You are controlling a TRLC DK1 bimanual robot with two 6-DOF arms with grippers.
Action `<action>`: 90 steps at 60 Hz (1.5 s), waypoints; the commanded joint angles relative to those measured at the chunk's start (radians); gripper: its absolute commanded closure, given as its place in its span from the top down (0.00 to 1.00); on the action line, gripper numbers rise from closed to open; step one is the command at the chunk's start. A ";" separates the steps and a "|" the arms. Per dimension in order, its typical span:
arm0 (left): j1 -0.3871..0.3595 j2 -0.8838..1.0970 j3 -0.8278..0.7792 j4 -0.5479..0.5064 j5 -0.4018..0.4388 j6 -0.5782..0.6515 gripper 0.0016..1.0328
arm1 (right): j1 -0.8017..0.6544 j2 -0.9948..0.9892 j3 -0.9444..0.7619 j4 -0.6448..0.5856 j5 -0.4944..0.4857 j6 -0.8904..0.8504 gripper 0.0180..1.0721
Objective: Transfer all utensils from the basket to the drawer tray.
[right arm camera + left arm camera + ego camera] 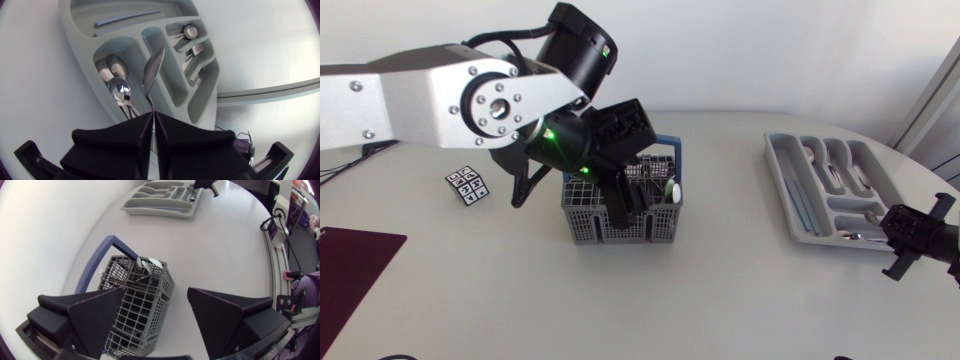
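Several utensils [145, 266] inside basket [132, 315]; left gripper [156, 291] directly above basket, spread wide. Drawer tray [85, 35] well apart from basket; right gripper [152, 117] there, clamped on spoon [152, 67] handle.

A white, matte table [740, 300] with a curved edge on its right side fills the overhead view, evenly lit, with only soft, pale shadows on its surface. A dark maroon mat [350, 265] lies flat at the lower left of that view, partly cut off. A small cube [466, 185] with black-and-white patterned faces stands well apart from it, farther back.
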 commanded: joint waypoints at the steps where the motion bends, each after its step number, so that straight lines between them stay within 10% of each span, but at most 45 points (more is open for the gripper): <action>1: -0.016 0.028 -0.031 0.001 -0.018 0.069 0.87 | -0.007 0.035 0.009 0.023 0.010 -0.061 0.30; 30: -0.045 0.032 -0.100 0.130 -0.130 0.259 0.86 | 0.028 -0.201 -0.101 -0.023 0.027 -0.004 0.77; 52: -0.073 0.044 -0.154 0.300 -0.188 0.454 0.58 | 0.205 -0.508 -0.204 -0.206 0.013 0.180 0.80; 75: -0.064 0.117 -0.138 0.337 -0.214 0.616 0.57 | 0.401 -0.700 -0.251 -0.312 0.039 0.338 0.80; 90: -0.053 0.176 -0.111 0.380 -0.229 0.684 0.30 | 0.499 -0.758 -0.294 -0.324 0.084 0.384 0.80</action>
